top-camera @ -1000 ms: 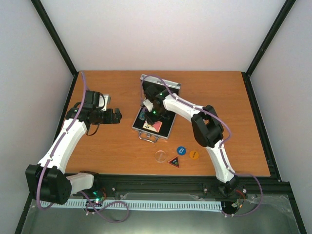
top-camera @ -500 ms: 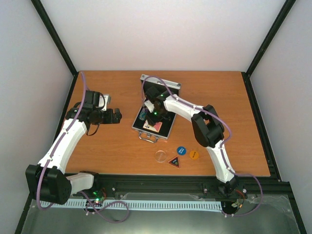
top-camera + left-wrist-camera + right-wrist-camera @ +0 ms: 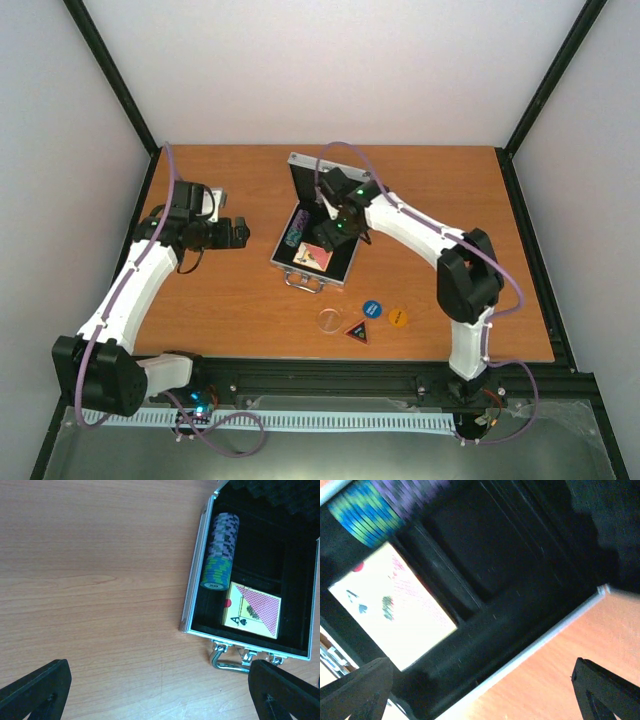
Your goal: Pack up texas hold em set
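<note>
Wood surface [image 3: 450, 190]: open case [image 3: 190, 600] at centre, chips [image 3: 220, 550] and deck [image 3: 252, 610] inside. Right end effector [image 3: 480, 694] hovers over it, spread, pinching nothing. Triangular button [image 3: 357, 330] lies loose toward the near edge, closer to the right arm.

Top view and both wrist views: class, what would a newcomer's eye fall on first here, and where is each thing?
The open silver case in the middle of the table stands out, with a row of chips along its left side and a red-backed card deck by its handle. The right pincer hangs open above it. Four buttons, three round and one triangular, lie loose in front of it, nearer the arms' bases.
</note>
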